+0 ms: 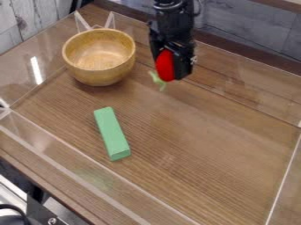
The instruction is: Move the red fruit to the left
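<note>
Black robot gripper (168, 54), closed about the glossy red toy fruit (166, 64) with green leaves, right of the round wooden bowl (99, 54). Grasp apparently achieved; placement and release remain (height above the brown wooden table (212, 132) unclear).

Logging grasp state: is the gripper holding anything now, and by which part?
Likely the red fruit, by its upper part, green end downward; the gripper hides the contact, so exact grip can't be told.
</note>
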`<move>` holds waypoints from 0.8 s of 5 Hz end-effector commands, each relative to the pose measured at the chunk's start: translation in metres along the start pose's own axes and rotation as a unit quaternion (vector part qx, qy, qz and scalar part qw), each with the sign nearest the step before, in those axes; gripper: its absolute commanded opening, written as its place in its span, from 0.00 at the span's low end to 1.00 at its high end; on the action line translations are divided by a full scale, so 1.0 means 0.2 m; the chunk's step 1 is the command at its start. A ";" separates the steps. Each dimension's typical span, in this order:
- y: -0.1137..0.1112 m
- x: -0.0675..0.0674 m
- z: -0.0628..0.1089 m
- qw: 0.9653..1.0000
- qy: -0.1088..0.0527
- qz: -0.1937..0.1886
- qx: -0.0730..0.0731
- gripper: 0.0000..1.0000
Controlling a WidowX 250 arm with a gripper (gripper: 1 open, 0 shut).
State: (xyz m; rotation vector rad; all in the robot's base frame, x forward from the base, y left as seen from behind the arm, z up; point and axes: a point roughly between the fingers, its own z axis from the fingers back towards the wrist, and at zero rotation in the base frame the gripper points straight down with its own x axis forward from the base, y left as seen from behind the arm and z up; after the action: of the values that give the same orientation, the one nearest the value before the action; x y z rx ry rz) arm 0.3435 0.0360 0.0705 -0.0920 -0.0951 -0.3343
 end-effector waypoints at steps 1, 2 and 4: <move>-0.01 0.00 0.05 1.000 -0.008 -0.008 0.009 0.00; 0.00 -0.01 -0.02 1.000 -0.002 -0.013 0.006 0.00; 0.01 -0.06 -0.12 0.999 0.009 -0.032 0.000 0.00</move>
State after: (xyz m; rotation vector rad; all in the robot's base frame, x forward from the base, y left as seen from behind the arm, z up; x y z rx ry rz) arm 0.3327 0.0353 0.0348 -0.1022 -0.0439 -0.3926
